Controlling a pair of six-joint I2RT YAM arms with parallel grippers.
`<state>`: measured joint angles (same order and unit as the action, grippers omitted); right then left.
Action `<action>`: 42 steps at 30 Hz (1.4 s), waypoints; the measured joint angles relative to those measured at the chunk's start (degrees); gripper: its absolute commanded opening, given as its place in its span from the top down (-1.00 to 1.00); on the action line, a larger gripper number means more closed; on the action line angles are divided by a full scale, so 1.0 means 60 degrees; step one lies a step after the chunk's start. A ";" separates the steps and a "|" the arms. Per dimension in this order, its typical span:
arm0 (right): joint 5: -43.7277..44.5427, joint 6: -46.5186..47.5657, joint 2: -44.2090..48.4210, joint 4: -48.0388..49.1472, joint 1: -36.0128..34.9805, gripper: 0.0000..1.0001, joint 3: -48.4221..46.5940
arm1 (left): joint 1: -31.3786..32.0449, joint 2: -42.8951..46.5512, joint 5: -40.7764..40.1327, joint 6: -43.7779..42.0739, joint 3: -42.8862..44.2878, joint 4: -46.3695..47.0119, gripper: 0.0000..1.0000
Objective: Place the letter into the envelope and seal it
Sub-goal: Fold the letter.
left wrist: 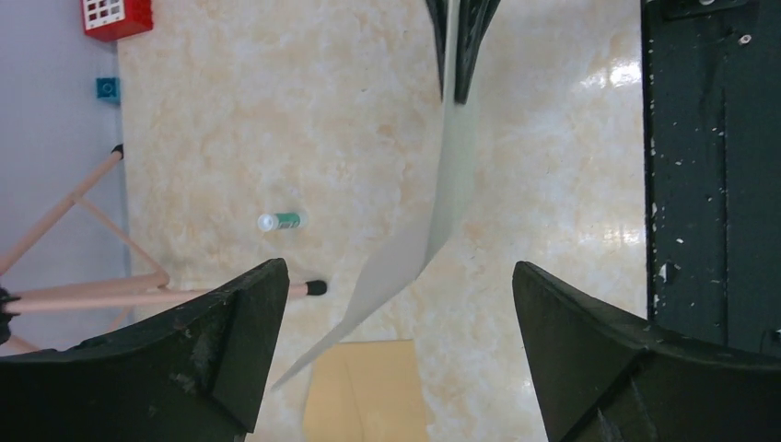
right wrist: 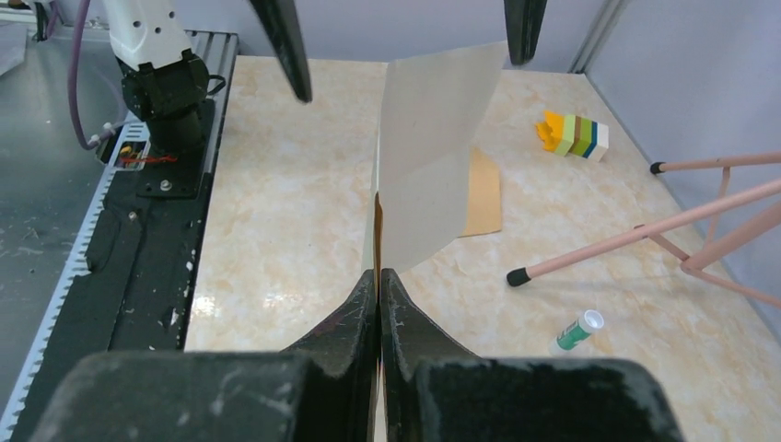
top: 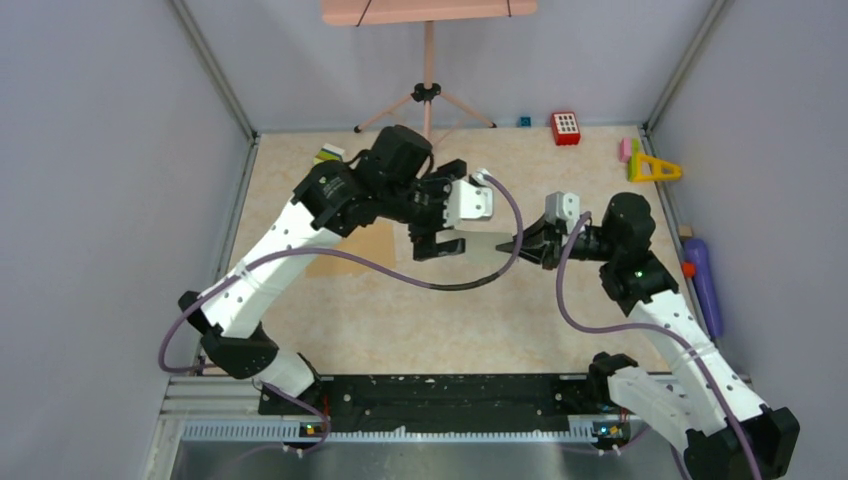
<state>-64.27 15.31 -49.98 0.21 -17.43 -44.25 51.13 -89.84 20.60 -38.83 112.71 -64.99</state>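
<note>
Pinching the letter (right wrist: 428, 166) on edge in my clenched right claw (right wrist: 379, 276); my left claw (left wrist: 398, 272) gapes released, straddling it (glue stick (left wrist: 279, 221) label too small to read).

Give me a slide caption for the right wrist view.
Shut right gripper pinches the pale cream paper letter upright; the flat brown kraft envelope lies behind it.

Table (top: 400, 320) bears envelope (left wrist: 368, 396), glue stick (left wrist: 279, 221), toy blocks (right wrist: 571, 136).
</note>
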 measured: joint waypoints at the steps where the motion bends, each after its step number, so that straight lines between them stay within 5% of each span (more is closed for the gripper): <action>1: -0.0040 0.0011 0.0011 -0.0018 0.0022 1.00 0.0000 | -0.0182 0.0178 0.0058 -0.0127 -0.0127 -0.0004 -0.87; 9: -0.0415 -0.0004 0.0018 -0.0120 0.0146 1.00 -0.0018 | -0.1151 0.1100 0.0466 -0.1064 -0.1636 -0.0004 -0.62; 16: -0.0831 0.0029 0.0022 -0.0484 0.0222 1.00 -0.0029 | -0.1741 0.1089 0.0616 -0.1402 -0.2146 0.0171 -0.75; 20: -0.0998 0.0153 0.0018 -0.0754 0.0229 1.00 -0.0095 | -0.2127 0.1096 0.0885 -0.1512 -0.2149 0.0525 -0.57; 28: -0.1137 0.0262 0.0018 -0.0954 0.0229 1.00 -0.0219 | -0.2251 0.1118 0.1687 -0.1927 -0.2597 0.0696 -0.56; 31: -0.1162 0.0270 0.0018 -0.0980 0.0229 1.00 -0.0219 | -0.2251 0.1118 0.1851 -0.2000 -0.2725 0.0718 -0.07; 34: -0.1158 0.0273 0.0022 -0.0980 0.0233 1.00 -0.0219 | -0.2255 0.1118 0.2109 -0.2109 -0.2736 0.0743 0.94; 35: -0.1155 0.0273 0.0018 -0.0980 0.0233 1.00 -0.0219 | -0.2255 0.1118 0.2197 -0.2178 -0.2736 0.0743 1.00; 40: -0.1024 0.0273 0.0018 -0.0973 0.0229 1.00 -0.0219 | -0.2255 0.1118 0.2433 -0.2350 -0.2736 0.0557 1.00; 42: -0.0947 0.0273 0.0018 -0.0973 0.0229 1.00 -0.0219 | -0.2255 0.1118 0.2495 -0.2463 -0.2736 0.0459 0.25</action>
<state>-69.95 16.95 -49.87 -5.63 -16.05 -45.56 37.60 -83.13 35.57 -53.60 96.29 -62.24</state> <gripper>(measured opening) 0.003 0.010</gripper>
